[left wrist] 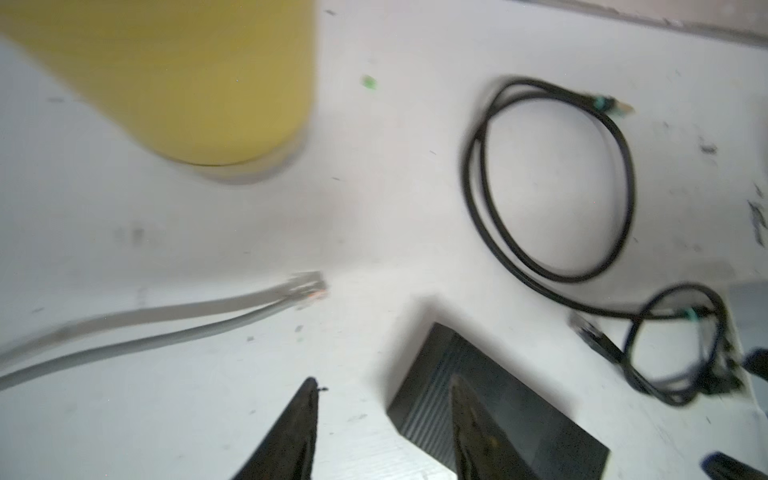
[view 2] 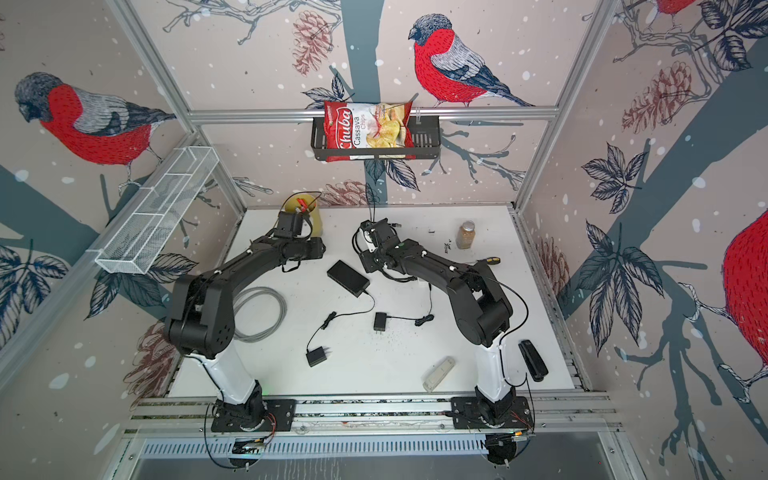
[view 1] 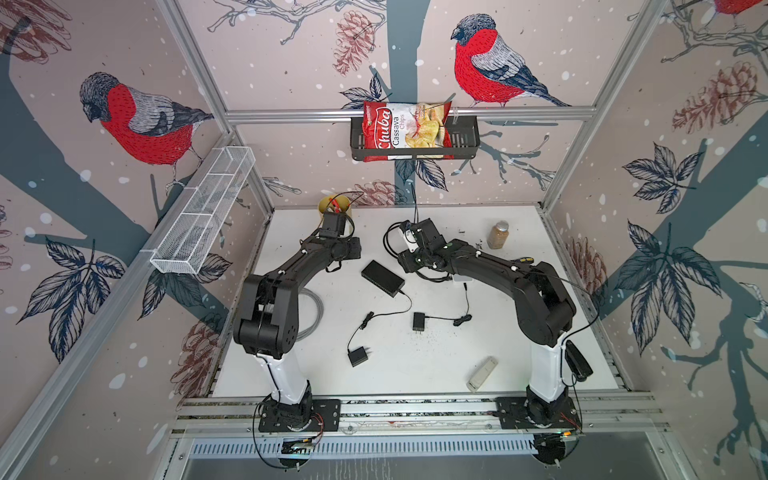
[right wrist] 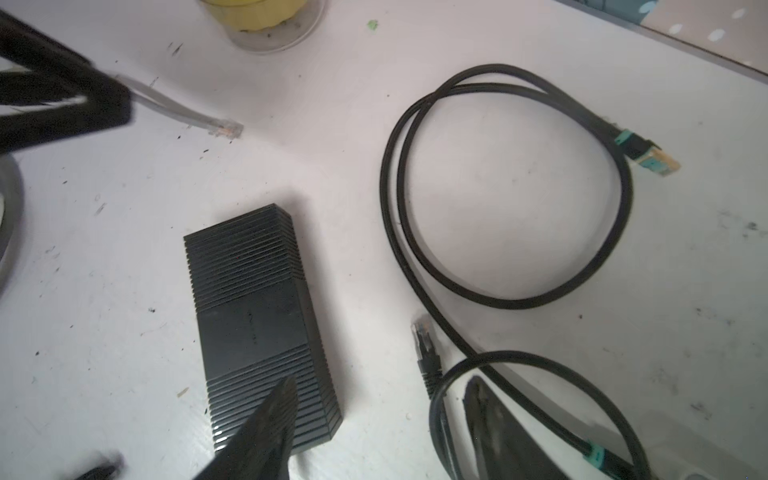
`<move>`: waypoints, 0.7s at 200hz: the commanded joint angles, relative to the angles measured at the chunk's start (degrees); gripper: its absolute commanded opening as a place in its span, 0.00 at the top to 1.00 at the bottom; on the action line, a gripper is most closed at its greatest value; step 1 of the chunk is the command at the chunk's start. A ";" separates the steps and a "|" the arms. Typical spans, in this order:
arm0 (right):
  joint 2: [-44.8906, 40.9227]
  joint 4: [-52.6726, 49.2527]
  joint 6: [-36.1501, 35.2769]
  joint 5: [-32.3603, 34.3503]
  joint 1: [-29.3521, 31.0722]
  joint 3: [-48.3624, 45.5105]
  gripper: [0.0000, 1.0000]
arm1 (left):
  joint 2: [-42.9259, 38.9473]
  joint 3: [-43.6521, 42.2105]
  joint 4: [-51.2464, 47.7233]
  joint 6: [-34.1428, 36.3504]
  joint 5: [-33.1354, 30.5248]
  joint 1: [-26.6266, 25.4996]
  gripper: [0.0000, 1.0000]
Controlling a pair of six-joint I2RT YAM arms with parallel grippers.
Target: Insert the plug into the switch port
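On table (right wrist: 124, 332) centre: black ribbed switch (right wrist: 253, 316) lies flat; clear plug (right wrist: 226, 128) on grey cable (right wrist: 166, 103) loose, apart from switch, near yellow cup (left wrist: 187, 83). Arms bent inward; left gripper (left wrist: 384, 419), right gripper (right wrist: 380, 415) tilted down, jaws parted, empty.

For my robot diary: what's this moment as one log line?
left gripper: open, empty | right gripper: open, empty | grey plug: apart from switch

Bird-print wallpaper (view 1: 137, 120); aluminium frame (view 1: 291, 115); white tabletop (view 1: 415, 374); white mesh shelf (view 1: 203, 212).

Chips bag (view 1: 405, 129) in black wall basket (view 1: 466, 141) — yellow cup (view 1: 324, 208), brown bottle (view 1: 498, 235) below
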 commanded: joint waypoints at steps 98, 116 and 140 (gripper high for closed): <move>-1.69 4.23 5.15 0.09 -1.90 -4.08 0.33 | 12.42 8.74 -0.96 35.92 -7.45 5.05 0.53; -2.59 3.82 5.38 -0.97 -2.49 -4.92 0.33 | 15.16 11.46 -5.54 42.48 -2.19 4.97 0.54; -2.81 2.84 5.09 -0.71 -2.72 -5.05 0.33 | 17.25 11.34 -8.15 45.92 1.63 5.05 0.56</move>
